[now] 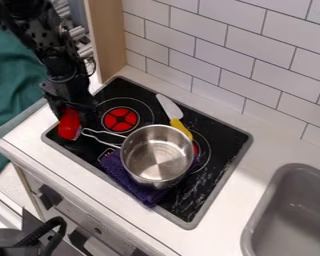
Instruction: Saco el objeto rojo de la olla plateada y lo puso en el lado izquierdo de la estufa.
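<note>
- Red object: you have it at the 10 o'clock end of the black stove, taking 12 as the top of the camera view. It is outside the pot, right at your tool; you cannot tell whether it rests on the stove or is held just above it.
- Your black arm slants in from 11 o'clock, the tool pointing down. How far it is open, and whether it grips the red object, you cannot tell.
- The silver pot stands upright near the stove's middle, with nothing in it. Its wire handle points to 10 o'clock, its end close beside the red object.
- Purple cloth lies bunched partly under your pot, showing mostly at 7 o'clock.
- From the pot, you have one red burner at 11 o'clock and another, partly hidden, at 3.
- A white utensil with a yellow handle lies from 12 to 1 o'clock of the pot, its handle near the rim.
- Around your stove runs the white counter, with a grey sink at 4 o'clock and white tiles at 1.
</note>
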Controlling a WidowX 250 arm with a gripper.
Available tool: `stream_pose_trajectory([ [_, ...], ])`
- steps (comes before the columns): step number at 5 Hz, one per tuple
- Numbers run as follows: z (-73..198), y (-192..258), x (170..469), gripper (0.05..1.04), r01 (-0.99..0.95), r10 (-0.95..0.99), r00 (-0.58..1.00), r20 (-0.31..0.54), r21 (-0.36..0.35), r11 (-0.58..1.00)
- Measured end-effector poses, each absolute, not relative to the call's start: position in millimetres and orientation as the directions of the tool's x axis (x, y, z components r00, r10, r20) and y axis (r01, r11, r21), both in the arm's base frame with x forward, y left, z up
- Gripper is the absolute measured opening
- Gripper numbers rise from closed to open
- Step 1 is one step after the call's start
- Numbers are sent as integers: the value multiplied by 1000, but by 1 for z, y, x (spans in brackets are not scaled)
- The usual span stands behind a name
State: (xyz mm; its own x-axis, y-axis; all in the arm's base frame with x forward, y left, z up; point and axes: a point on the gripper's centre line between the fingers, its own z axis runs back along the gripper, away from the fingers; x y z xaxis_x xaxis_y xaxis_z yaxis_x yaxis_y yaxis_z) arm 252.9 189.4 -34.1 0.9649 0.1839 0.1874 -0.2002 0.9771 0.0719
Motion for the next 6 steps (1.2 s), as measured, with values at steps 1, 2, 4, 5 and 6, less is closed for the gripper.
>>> stream_pose_trajectory([
  [1,-33,187,254,1018,-179,165,972,167,75,981],
  [2,-14,185,261,1011,-156,135,972,193,100,983],
  [4,35,172,295,1011,-115,79,964,253,130,985],
  [5,46,158,296,1011,-149,125,960,249,80,986],
  [6,60,129,298,1011,-176,161,956,247,41,983],
])
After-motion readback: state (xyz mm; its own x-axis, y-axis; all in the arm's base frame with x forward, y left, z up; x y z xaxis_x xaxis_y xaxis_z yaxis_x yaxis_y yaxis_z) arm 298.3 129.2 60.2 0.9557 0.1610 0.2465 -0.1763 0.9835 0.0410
